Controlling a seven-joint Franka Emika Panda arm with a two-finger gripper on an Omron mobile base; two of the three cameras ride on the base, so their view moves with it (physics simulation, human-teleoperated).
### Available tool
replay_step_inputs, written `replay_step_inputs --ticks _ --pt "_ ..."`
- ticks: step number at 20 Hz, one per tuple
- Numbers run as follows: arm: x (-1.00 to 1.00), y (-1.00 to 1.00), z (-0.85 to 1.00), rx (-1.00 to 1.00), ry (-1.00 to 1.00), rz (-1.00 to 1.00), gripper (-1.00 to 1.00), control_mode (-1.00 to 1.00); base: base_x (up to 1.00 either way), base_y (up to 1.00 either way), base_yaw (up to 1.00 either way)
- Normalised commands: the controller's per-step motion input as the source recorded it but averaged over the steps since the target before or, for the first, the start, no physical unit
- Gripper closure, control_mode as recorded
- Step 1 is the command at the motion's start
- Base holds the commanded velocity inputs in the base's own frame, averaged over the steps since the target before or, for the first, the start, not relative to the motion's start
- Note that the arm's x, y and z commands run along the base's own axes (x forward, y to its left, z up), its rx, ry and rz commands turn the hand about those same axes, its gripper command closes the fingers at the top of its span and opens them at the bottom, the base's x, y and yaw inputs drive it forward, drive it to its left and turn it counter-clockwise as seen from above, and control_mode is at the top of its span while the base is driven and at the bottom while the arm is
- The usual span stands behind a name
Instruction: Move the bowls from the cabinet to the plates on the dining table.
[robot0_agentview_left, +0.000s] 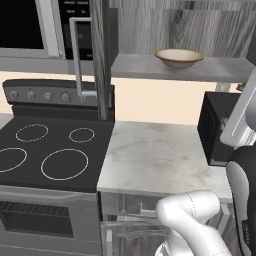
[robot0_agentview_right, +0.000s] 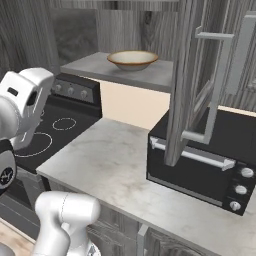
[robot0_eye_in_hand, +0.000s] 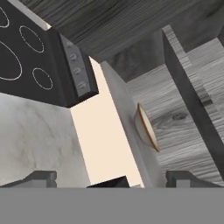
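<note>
A pale cream-beige bowl (robot0_agentview_left: 179, 57) (robot0_agentview_right: 133, 59) sits upright on the grey shelf (robot0_agentview_left: 145, 67) of the open cabinet (robot0_agentview_right: 182, 75), above the counter. In the rolled hand view the bowl (robot0_eye_in_hand: 146, 127) appears edge-on, ahead of my gripper (robot0_eye_in_hand: 114, 179) and some way off. The two fingertips (robot0_eye_in_hand: 41, 178) stand wide apart with nothing between them, so the gripper is open. The plates and the dining table are out of view.
Under the shelf runs a marbled counter (robot0_agentview_left: 155, 155). A black stove (robot0_agentview_left: 50, 145) with ring burners is on its left and a black boxy oven (robot0_agentview_right: 200, 160) on its right. The cabinet's open doors (robot0_agentview_left: 102, 60) with bar handles (robot0_agentview_right: 220, 80) flank the shelf.
</note>
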Motion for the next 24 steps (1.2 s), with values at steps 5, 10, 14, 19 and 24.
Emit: replay_step_inputs --ticks 5,10,14,19,24 --pt "0.16 0.00 0.21 -0.03 0.05 0.00 -1.00 -1.00 0.00 0.00 0.00" --pt "0.26 -0.02 0.13 -0.02 0.09 0.00 -1.00 -1.00 0.00 0.00 0.00" --pt "0.35 -0.02 0.10 -0.01 0.12 0.00 -1.00 -1.00 0.00 0.00 0.00" --pt "0.28 -0.03 0.14 -0.02 0.08 0.00 -1.00 -1.00 0.00 0.00 0.00" --pt "0.30 -0.03 0.14 -0.02 0.09 0.00 -1.00 -1.00 0.00 0.00 0.00"
